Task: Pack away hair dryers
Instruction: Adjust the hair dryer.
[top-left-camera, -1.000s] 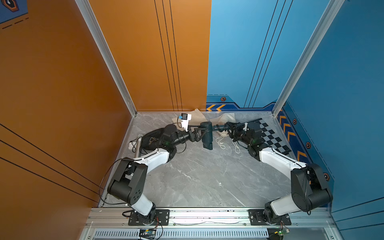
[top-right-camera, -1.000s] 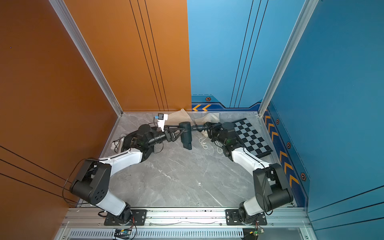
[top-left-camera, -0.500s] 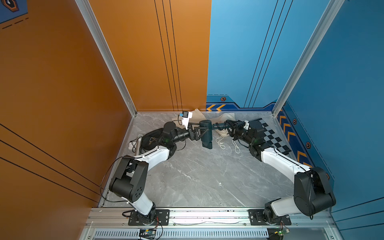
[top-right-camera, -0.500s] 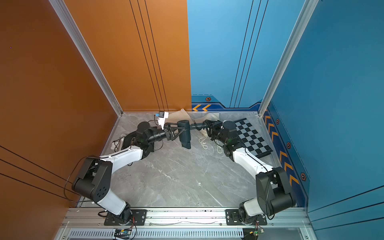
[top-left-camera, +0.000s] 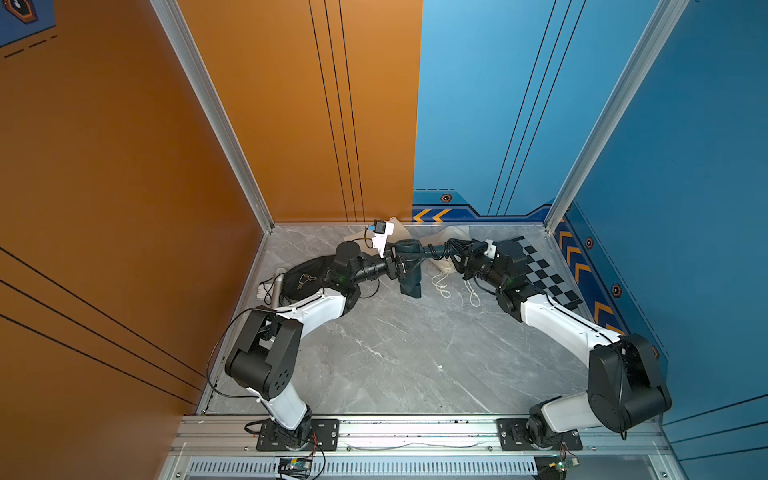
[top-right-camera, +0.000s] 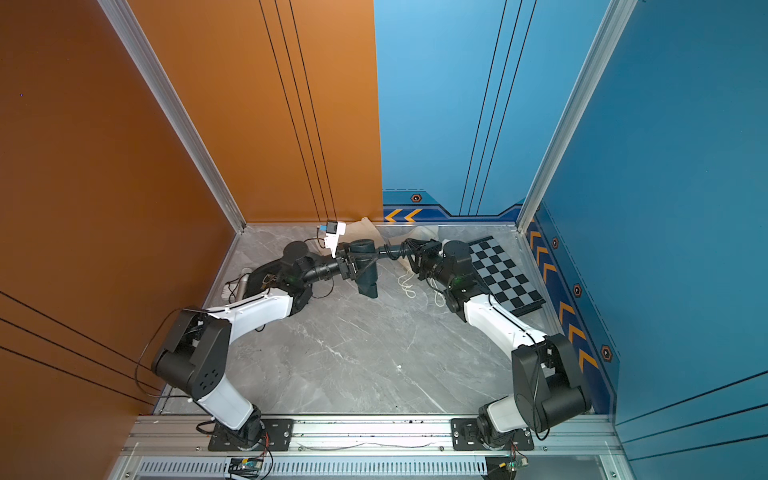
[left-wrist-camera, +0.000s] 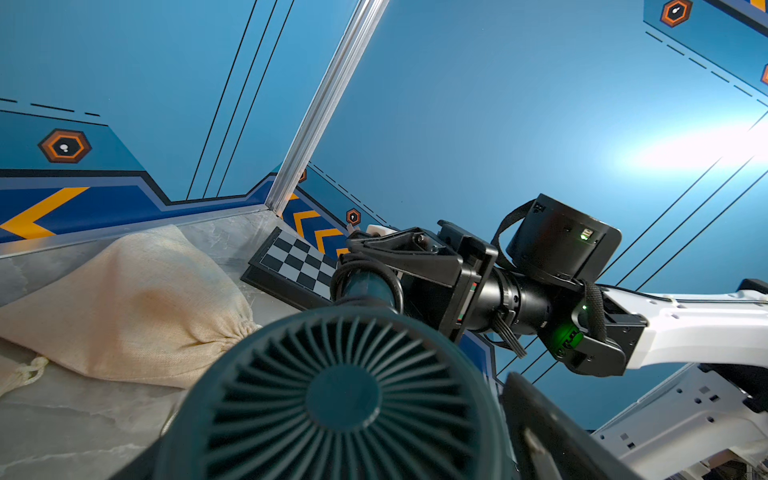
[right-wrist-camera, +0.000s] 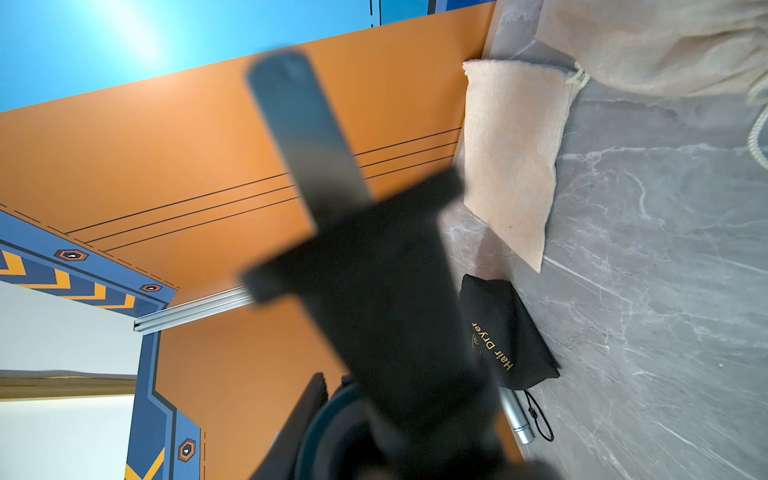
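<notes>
Your left claw (top-left-camera: 397, 267) stands wide, its jaws either side of the stubby barrel of the blackish teal dryer (top-left-camera: 410, 280), which hangs clear above the counter (top-left-camera: 395, 353) near the back wall. In the left wrist view the rear grille (left-wrist-camera: 340, 399) fills the space between the fingers, though I cannot tell whether the pads touch the shell yet. Your right claw (top-left-camera: 453, 252) is closed on the far end of the handle (left-wrist-camera: 365, 289), where the black cord (left-wrist-camera: 398, 291) is wound in loops. This reads as a handover, so close the left squarely across the barrel, near where the handle joins, before the right lets go. The barrel is round and smooth and will likely roll in a glancing grip. Loosen the right slowly so the cord loops do not spring off. The black pouch (right-wrist-camera: 503, 332) printed Hair Dryer lies by the left arm beside a silver rod (right-wrist-camera: 515, 419), and a beige pouch (left-wrist-camera: 137, 307) lies at the back.
</notes>
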